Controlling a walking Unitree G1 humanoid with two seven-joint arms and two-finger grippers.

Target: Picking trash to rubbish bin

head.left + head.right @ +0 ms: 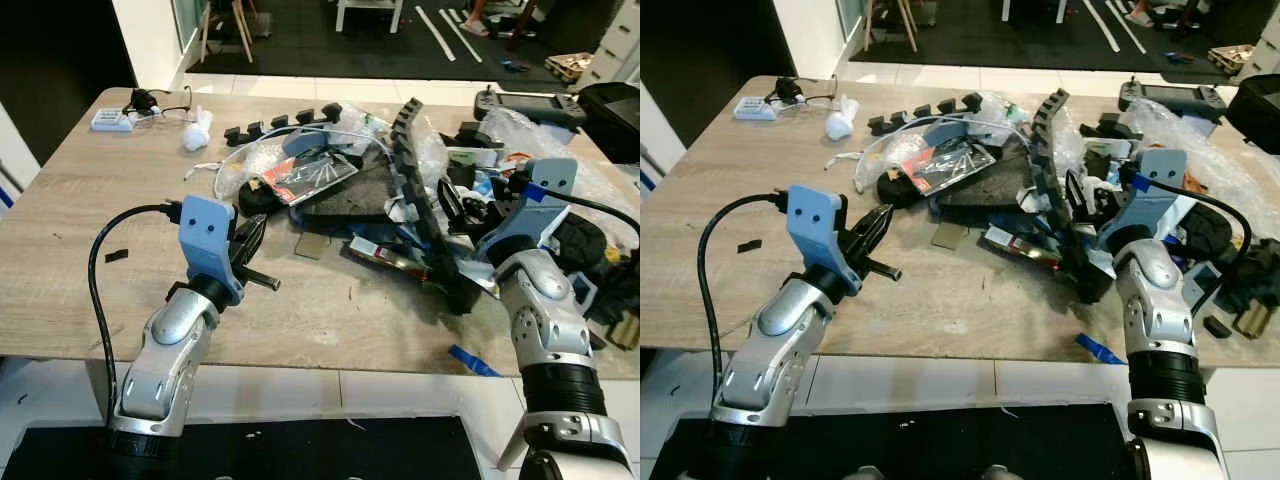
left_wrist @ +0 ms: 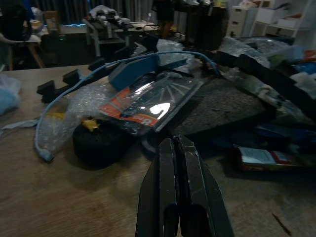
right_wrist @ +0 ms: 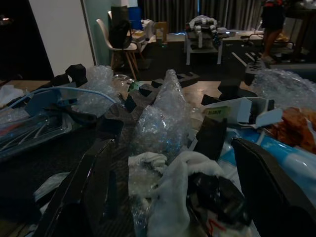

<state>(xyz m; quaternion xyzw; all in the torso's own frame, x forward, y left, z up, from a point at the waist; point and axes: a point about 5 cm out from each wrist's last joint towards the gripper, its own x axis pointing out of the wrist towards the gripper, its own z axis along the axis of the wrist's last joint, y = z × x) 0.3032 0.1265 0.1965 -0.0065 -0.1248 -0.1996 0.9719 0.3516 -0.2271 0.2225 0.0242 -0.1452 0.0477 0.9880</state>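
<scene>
A heap of trash covers the middle and right of the wooden table (image 1: 90, 210): a black foam sheet (image 1: 365, 190), a clear packet with a red label (image 1: 305, 178), bubble wrap (image 1: 245, 160), a long toothed black foam strip (image 1: 425, 200) and a light blue cable (image 2: 89, 81). My left gripper (image 1: 250, 235) hovers well above the table, left of the heap, pointing at the packet (image 2: 148, 101); its fingers (image 2: 170, 163) are shut with nothing in them. My right gripper (image 1: 1092, 200) stands open at the heap's right side, its fingers (image 3: 94, 182) either side of crumpled white paper (image 3: 170, 182) and bubble wrap (image 3: 160, 123).
A white power strip (image 1: 112, 120), glasses (image 1: 165, 105) and a crumpled white wad (image 1: 196, 132) lie at the far left. A black controller (image 1: 520, 102) and a black bag (image 1: 615, 115) sit at the far right. Blue tape (image 1: 470, 360) lies on the near edge. Bare table spreads at the left.
</scene>
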